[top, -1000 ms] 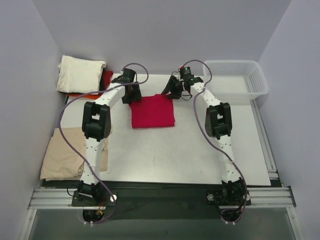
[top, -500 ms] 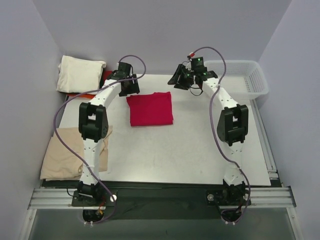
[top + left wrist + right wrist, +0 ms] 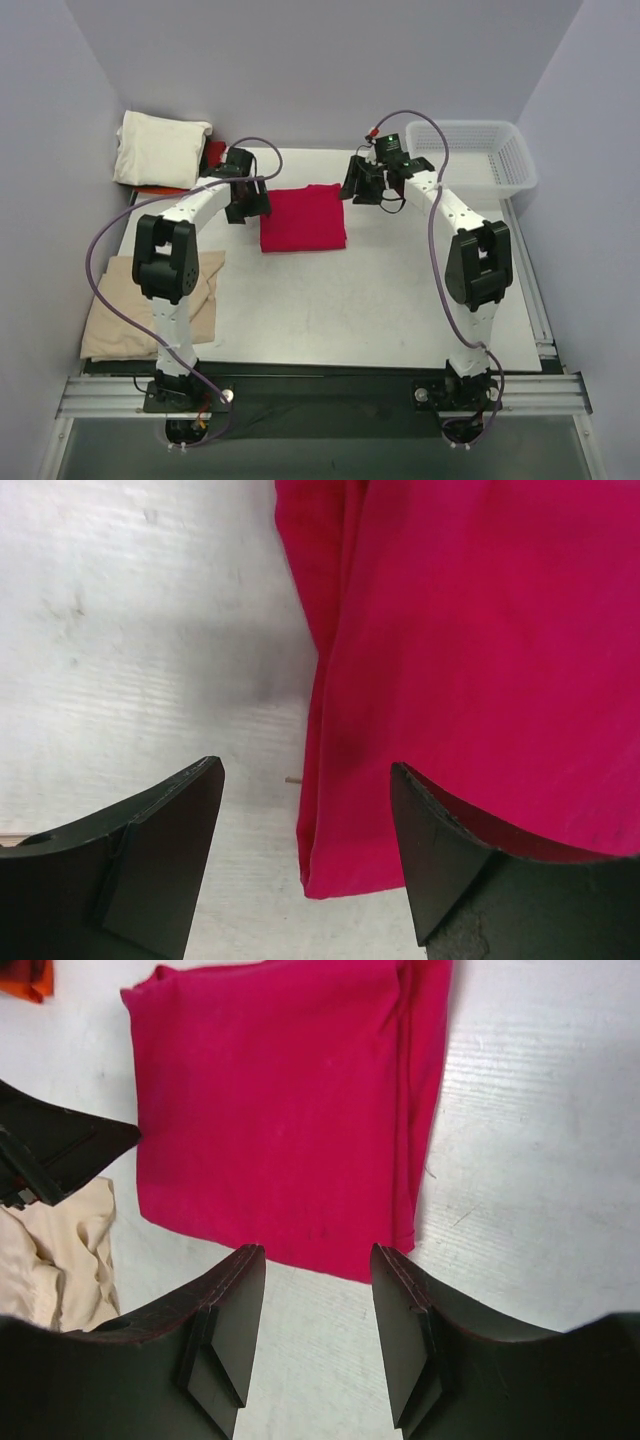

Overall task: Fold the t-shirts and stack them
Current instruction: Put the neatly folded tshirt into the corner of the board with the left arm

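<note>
Two grippers, both with fingers apart and gripping nothing.
- Left gripper (image 3: 305, 780): the folded crimson t-shirt (image 3: 480, 660) fills the right of its view. The shirt's left edge runs down between the fingertips, on the table (image 3: 130, 630).
- Right gripper (image 3: 315, 1255): the same shirt lies beyond the fingertips, at top centre.
- Overhead: the crimson t-shirt lies between both grippers, with a cream t-shirt (image 3: 160, 148) at upper left and a tan t-shirt (image 3: 120, 310) at lower left.

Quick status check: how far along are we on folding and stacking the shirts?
Done: the crimson t-shirt lies folded mid-table, and the cream-white t-shirt sits folded at back left. In hand: nothing; the left gripper and right gripper hang open beside the crimson one. Left: stacking it, then folding the rumpled tan t-shirt.
</note>
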`<state>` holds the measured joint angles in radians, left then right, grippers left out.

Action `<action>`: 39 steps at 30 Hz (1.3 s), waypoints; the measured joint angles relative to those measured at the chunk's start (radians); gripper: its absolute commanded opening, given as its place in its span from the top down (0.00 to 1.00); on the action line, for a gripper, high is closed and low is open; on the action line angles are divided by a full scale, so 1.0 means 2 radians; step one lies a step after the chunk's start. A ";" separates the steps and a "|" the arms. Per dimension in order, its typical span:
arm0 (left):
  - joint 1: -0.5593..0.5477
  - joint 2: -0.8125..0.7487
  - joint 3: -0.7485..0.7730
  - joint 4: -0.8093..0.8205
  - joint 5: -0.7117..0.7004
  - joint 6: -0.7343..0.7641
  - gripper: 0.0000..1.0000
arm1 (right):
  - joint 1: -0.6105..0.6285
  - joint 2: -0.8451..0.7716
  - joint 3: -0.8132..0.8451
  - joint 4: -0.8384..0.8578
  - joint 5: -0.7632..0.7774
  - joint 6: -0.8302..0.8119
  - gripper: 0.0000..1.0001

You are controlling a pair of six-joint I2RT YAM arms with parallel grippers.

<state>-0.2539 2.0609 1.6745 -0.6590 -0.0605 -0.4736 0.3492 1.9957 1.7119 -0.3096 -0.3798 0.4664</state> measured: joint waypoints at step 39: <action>0.009 0.072 -0.025 0.113 0.161 -0.094 1.00 | 0.019 -0.014 -0.053 -0.005 0.006 -0.010 0.55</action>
<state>-0.2359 2.2044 1.6241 -0.4328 0.2611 -0.6621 0.3882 1.9671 1.6054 -0.3187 -0.3676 0.4473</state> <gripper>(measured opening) 0.062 0.456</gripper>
